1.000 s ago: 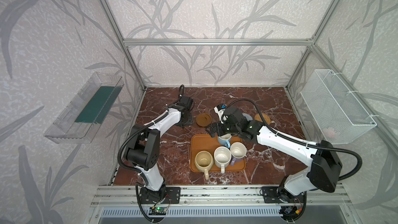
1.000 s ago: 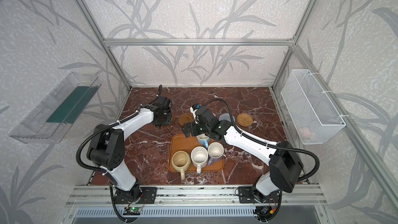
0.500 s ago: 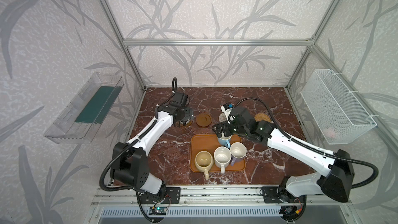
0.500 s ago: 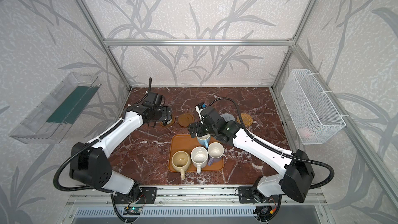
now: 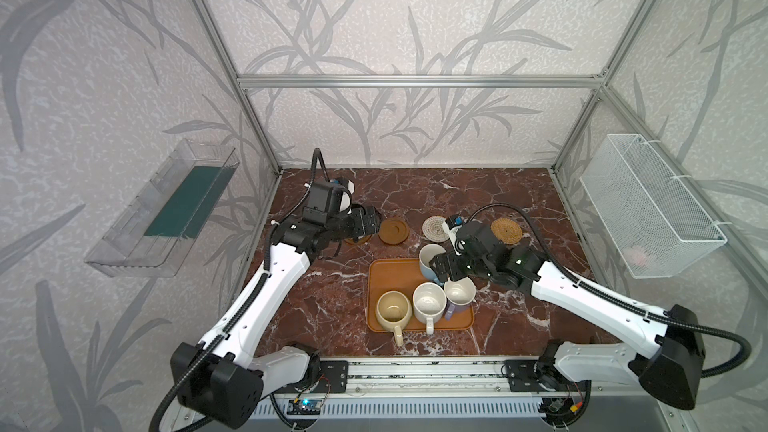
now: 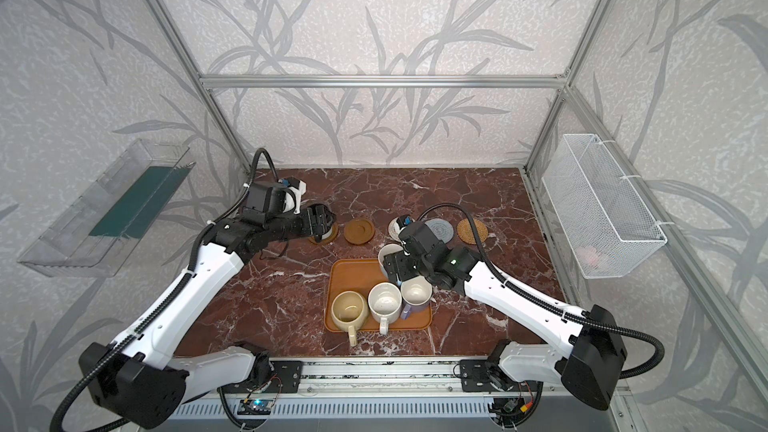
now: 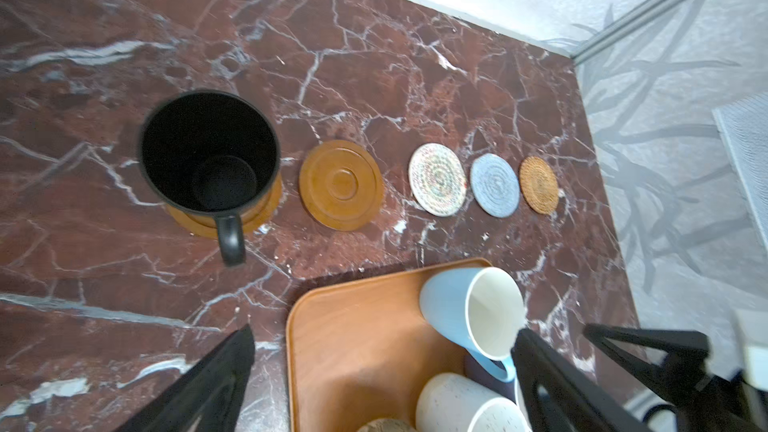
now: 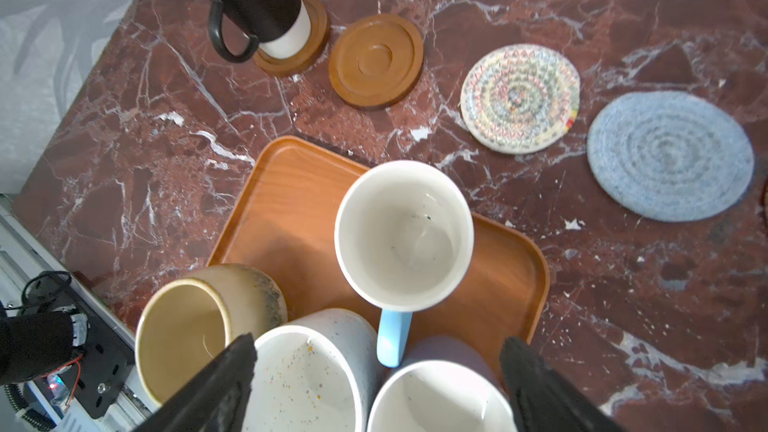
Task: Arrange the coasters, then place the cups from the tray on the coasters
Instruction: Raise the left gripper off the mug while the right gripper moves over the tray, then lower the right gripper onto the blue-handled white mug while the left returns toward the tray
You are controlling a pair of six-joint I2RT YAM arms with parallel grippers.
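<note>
The black cup (image 7: 208,151) stands on a brown coaster (image 7: 224,214) at the left end of a row: a second brown coaster (image 7: 340,184), a cream woven one (image 7: 436,179), a grey one (image 7: 494,184) and a rattan one (image 7: 538,184). My left gripper (image 7: 382,338) is open, drawn back above the black cup and holding nothing. On the tray (image 8: 282,184) stand the light blue cup (image 8: 403,234), the cream-yellow cup (image 8: 187,326), the white cup (image 8: 307,376) and the lavender cup (image 8: 440,396). My right gripper (image 8: 378,344) is open, its fingers either side of the blue cup's handle without touching it.
A clear bin (image 5: 166,209) hangs on the left wall and a white wire basket (image 5: 648,205) on the right wall. In a top view the right arm (image 5: 582,288) covers the grey coaster. Bare marble (image 5: 324,301) lies left of the tray.
My left gripper opened, let go of the black cup on its coaster and pulled back. My right gripper shifted over the tray towards the blue cup's handle and narrowed slightly.
</note>
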